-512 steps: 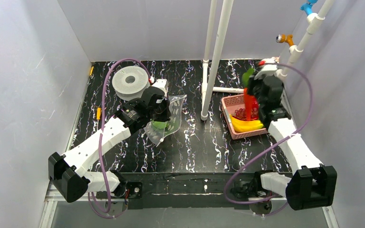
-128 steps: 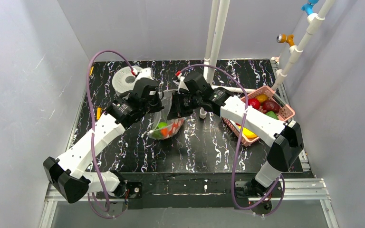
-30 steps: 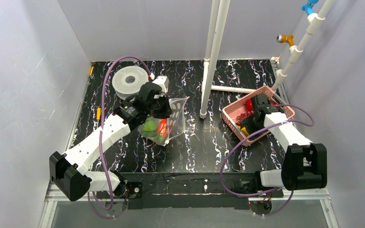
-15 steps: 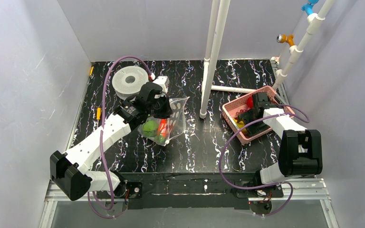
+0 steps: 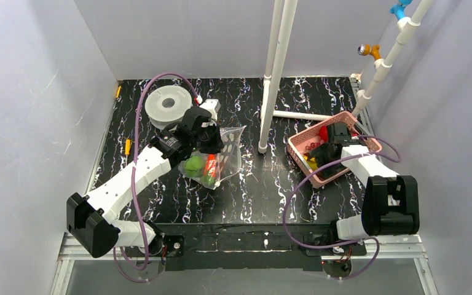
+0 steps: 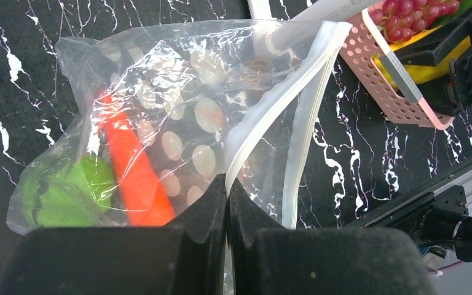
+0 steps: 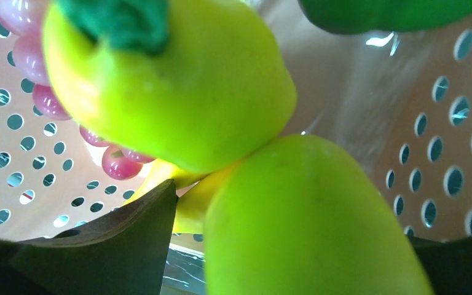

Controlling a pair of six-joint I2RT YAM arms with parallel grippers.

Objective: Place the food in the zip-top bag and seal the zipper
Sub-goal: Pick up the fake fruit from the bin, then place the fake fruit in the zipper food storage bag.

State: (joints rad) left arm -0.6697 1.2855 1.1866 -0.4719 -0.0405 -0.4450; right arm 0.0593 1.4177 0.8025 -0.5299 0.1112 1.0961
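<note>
Currently: loading looks partway done to me. Some food is bagged, more waits in the basket, and the zipper is not yet sealed.
Left gripper (image 6: 227, 184): its fingers are pressed together, pinching one lip of the bag (image 6: 178, 92) right at the zipper (image 6: 276, 104).
Why that hold: with only one lip lifted, the other sags away from the fingers. I judge this keeps the mouth gaping toward the basket (image 6: 399, 98) for the next drop.
Bagged food: an orange piece (image 6: 132, 166) and a green piece (image 6: 61, 196) lie at the bottom of the bag, beyond the fingertips and off to one side.
Right gripper (image 7: 295, 215): its fingers are spread, down inside the basket, one on each side of a yellow-green fruit (image 7: 319, 258).
Grip: the fingers have closed until the fruit stopped them, so I take the fruit as clamped, not just straddled.
Around those fingers: a stemmed yellow piece (image 7: 160, 92) sits just past the fingertips, touching the clamped fruit. Grapes (image 7: 24, 55) lie behind it, and a dark green piece (image 7: 393, 9) is farther off.
Why so deep: the pieces crowd together, so the fingers must reach low to take one alone.
Risk: the touching neighbour may lift or roll when the held fruit is raised.
Left to do: carry the fruit to the held mouth, then press the zipper shut.
</note>
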